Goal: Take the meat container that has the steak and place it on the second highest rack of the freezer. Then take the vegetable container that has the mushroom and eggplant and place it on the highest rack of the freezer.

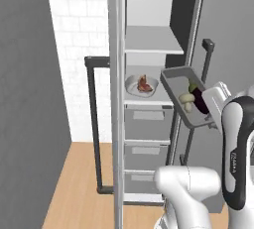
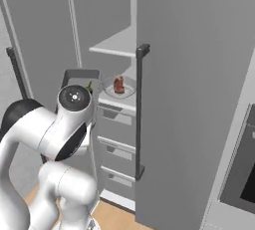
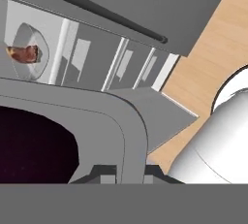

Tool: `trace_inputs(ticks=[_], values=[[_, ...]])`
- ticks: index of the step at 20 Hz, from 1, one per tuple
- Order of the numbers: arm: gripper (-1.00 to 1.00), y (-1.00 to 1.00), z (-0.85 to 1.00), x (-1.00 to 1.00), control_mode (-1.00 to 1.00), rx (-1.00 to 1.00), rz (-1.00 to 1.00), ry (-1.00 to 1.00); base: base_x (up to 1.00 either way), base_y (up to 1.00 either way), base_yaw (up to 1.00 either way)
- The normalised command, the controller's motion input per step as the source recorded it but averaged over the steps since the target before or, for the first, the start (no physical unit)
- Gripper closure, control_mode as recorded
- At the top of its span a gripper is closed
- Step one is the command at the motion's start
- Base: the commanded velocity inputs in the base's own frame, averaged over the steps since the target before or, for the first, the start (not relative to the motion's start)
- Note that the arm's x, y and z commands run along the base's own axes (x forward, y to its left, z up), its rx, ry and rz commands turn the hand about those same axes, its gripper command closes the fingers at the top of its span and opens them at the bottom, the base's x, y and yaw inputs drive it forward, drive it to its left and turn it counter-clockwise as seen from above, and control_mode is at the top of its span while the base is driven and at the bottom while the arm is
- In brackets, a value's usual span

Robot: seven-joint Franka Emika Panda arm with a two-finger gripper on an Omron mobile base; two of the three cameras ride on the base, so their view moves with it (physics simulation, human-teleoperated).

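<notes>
Vegetable container (image 1: 184,96) hangs tilted in the air just outside the open freezer (image 1: 149,49), clamped at its near rim by the gripper (image 3: 127,169), with the mushroom (image 1: 187,98) and eggplant (image 1: 200,99) inside. Steak (image 1: 144,84) already sits in the meat container (image 1: 141,85) on the lower shelf. My worry is the tilt spilling the vegetables, or the tray's far edge catching the highest rack (image 1: 151,40) on the way up.

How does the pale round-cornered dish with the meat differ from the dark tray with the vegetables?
The light grey rounded-square dish rests level on a freezer shelf, holding one reddish steak. The dark grey rectangular tray is tilted in the air in front of the shelves, gripped by the robot's hand, carrying a mushroom and eggplant. Both are shallow.
</notes>
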Motion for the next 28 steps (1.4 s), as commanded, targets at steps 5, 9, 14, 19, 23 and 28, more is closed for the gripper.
trace_inputs(ticks=[5, 9, 14, 19, 23, 28], values=[[1.0, 0.0, 0.0, 0.0, 1.0, 0.0, 0.0, 0.0, 0.63, -0.06, -0.04], [1.0, 0.0, 0.0, 0.0, 1.0, 0.0, 0.0, 0.0, 0.91, 0.25, -0.17], [1.0, 0.04, 0.0, 0.07, -1.0, 0.0, -0.02, 0.0, 0.52, 0.12, -0.13], [1.0, 0.39, 0.34, 0.31, -1.0, 0.01, -0.05, -0.03, 0.0, 0.0, 0.0], [1.0, 0.33, 0.52, 0.37, -1.0, 0.1, 0.0, -0.04, 0.0, 0.0, 0.0], [1.0, 0.14, 0.44, 0.52, -1.0, 0.16, -0.01, 0.02, 0.0, 0.0, 0.0]])
